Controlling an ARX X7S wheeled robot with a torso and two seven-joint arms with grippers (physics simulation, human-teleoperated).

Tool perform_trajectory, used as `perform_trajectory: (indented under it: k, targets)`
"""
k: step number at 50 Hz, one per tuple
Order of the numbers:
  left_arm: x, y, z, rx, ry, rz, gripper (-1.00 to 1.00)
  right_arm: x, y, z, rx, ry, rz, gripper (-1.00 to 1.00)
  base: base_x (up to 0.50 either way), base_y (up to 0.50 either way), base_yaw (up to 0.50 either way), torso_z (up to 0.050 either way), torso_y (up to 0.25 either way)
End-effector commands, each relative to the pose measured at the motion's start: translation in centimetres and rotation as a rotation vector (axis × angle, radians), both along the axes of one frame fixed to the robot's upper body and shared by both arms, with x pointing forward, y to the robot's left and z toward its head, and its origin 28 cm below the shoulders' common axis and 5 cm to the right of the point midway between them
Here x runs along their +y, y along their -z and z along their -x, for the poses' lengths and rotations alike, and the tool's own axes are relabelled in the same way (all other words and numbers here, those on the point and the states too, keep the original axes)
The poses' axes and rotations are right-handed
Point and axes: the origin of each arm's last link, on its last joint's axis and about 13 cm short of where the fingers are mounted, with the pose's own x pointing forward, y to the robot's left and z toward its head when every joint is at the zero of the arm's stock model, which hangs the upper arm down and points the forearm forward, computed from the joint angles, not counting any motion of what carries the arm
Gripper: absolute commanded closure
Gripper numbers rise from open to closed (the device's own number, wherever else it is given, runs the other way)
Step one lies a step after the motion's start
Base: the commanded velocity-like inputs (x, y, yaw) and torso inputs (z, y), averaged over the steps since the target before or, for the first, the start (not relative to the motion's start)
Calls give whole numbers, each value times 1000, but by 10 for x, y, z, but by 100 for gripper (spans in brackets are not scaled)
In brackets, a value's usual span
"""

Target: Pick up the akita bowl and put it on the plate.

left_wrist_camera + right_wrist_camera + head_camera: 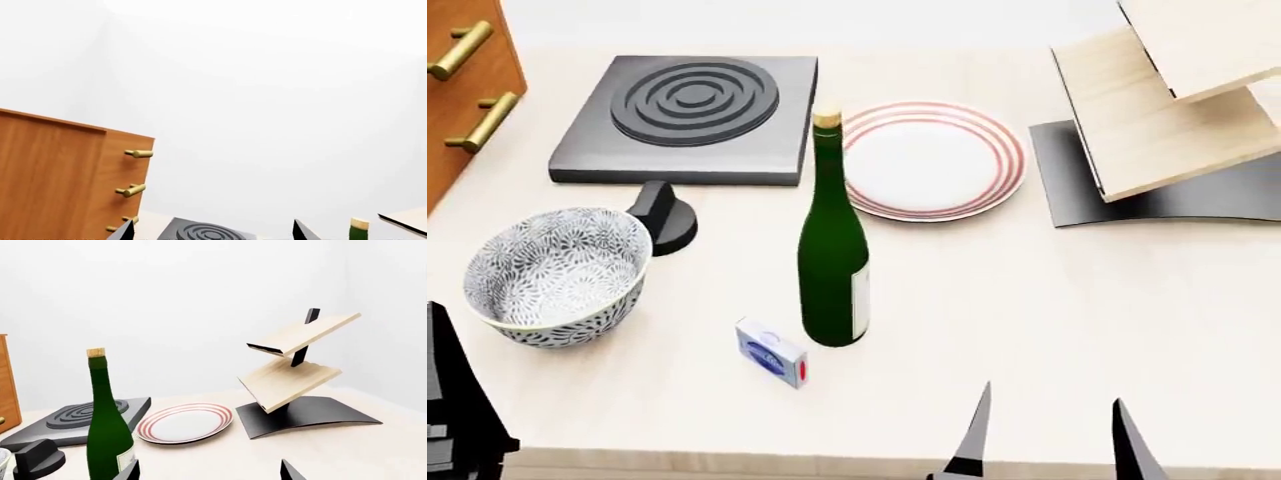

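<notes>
The akita bowl (557, 272), white with a dense grey-black floral pattern, stands upright at the table's front left. The plate (932, 158), white with red rings, lies further back in the middle, and it shows in the right wrist view as the plate (186, 422) beyond the bottle. My right gripper (1052, 425) is open and empty at the front edge, right of the bottle and far from the bowl; the right gripper (210, 472) shows wide-apart tips. My left gripper (213, 231) is open and empty, facing the burner. The bowl is out of the left wrist view.
A tall green bottle (833, 250) stands between bowl and plate. A dark stove burner (694, 115) lies at the back left, with a black knob (663, 215) beside the bowl. A small blue-white box (771, 352) lies near the bottle. A wooden tiered rack (1174, 110) stands at the right, a drawer cabinet (467, 70) at the left.
</notes>
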Motion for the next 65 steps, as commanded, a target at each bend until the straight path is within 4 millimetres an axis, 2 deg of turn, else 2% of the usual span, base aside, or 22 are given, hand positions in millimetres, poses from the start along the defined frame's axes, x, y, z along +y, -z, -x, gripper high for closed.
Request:
perform_trajectory:
  k: [1,33,65]
  targets:
    - [0,1,-1,6,2,1,-100,0,1,-1,4,0,0,-100,0,-117,0,0,0]
    - [-3,-3,2,-14,17,-4,-100,5,0,3,-32,7,34,-100,2,-78,0,0,0]
    - [-2,-1,3,-12,13,1,-100,10,4,3,-21,-20,45,-100,198,0,0,0,0]
